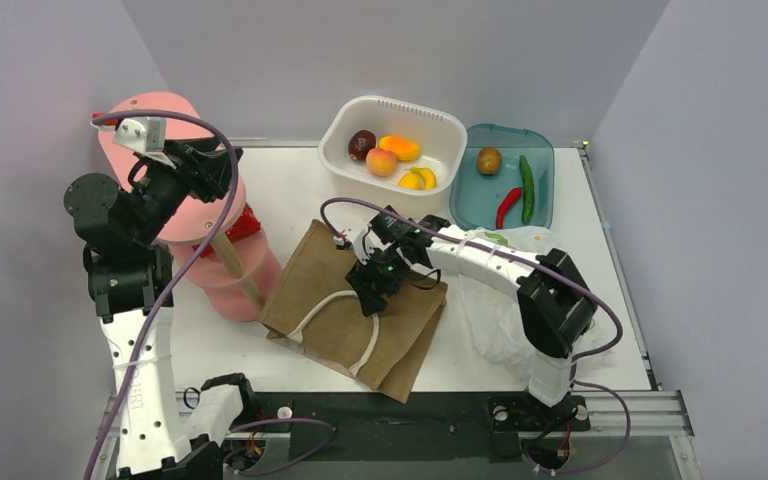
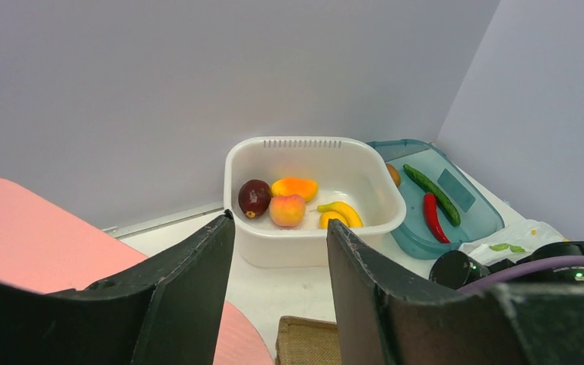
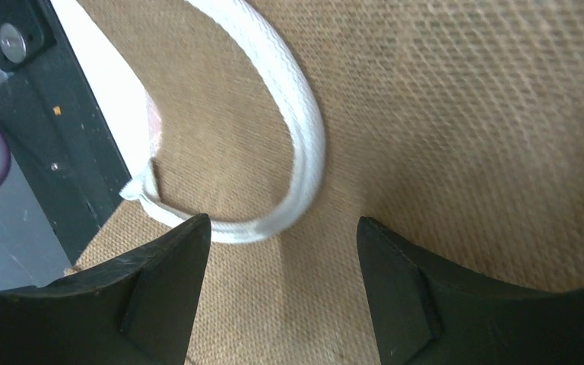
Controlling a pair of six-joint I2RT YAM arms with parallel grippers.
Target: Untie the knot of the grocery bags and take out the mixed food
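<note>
cucumber [image 1: 527,188] lies lengthwise near-to-far on the teal lid [image 1: 475,205]; left claw [image 2: 280,222] and right claw [image 3: 283,222] both released, empty.

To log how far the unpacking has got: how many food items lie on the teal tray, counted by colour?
On the teal tray:
Green: 1, the long cucumber
Red: 1, the small pepper
Brown: 1, the round fruit
Total: 3
</note>
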